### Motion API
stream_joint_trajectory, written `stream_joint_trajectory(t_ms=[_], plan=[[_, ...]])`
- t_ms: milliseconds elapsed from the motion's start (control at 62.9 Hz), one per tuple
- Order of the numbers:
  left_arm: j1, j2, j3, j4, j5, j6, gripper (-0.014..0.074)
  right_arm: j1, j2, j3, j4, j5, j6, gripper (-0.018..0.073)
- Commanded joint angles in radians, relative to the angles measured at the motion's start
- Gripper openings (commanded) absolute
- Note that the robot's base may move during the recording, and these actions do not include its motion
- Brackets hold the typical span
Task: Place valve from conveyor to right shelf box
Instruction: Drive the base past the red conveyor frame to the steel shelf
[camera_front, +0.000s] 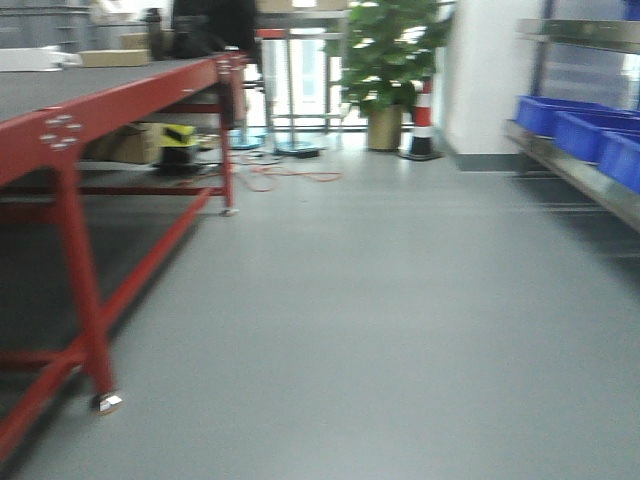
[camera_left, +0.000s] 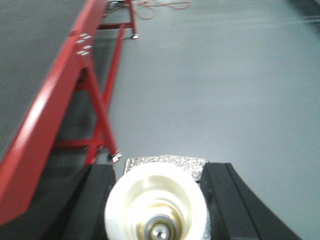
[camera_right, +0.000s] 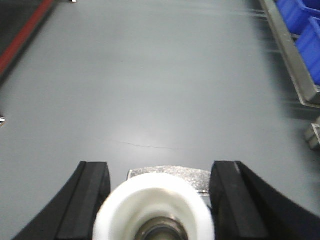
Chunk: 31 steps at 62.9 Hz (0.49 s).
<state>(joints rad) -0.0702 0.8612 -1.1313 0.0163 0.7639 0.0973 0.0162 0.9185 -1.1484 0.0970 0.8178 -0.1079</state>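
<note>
Nearest, pinched between the black fingers (camera_left: 95, 200) of the left gripper (camera_left: 159, 172): a cream valve (camera_left: 156, 205), round face toward the lens, brass at its centre. Same on the other side, with a white valve (camera_right: 155, 205) clamped in the right gripper (camera_right: 160, 167); closed on it from both flanks as far as can be judged, the contact lines being blurred. Just beyond that wheel, a stippled silver plate (camera_right: 167, 175); cannot tell whether valve body or gripper part. Under and ahead of both hands, only grey floor (camera_right: 150, 90). Near, to the left of the left gripper, the conveyor (camera_left: 30, 45) on its red frame (camera_left: 45, 125). Well apart, ahead and to the right of the right gripper, blue boxes (camera_right: 305, 30) on a steel shelf (camera_right: 290, 60). Farthest, a potted plant (camera_front: 385, 50) and striped cone (camera_front: 422, 120). Risks, by judgement: held only by a smooth round rim, so could twist loose over open floor on any jolt; could clip the shelf lip if brought in low; could land in the wrong box among several alike.
</note>
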Motion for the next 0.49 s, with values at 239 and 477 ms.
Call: stream_joint_trajectory(t_ms=[239,477], plan=[[-0.006,-0.008,-0.006,-0.004,-0.051,-0.005,-0.0111,-0.004,-0.012,-0.008,-0.006,-0.064,-0.005,-0.0169],[-0.006,-0.008,-0.006,-0.004,-0.051,-0.005,-0.0111,-0.004,-0.012,-0.008,-0.006,-0.064,-0.005,-0.0169]])
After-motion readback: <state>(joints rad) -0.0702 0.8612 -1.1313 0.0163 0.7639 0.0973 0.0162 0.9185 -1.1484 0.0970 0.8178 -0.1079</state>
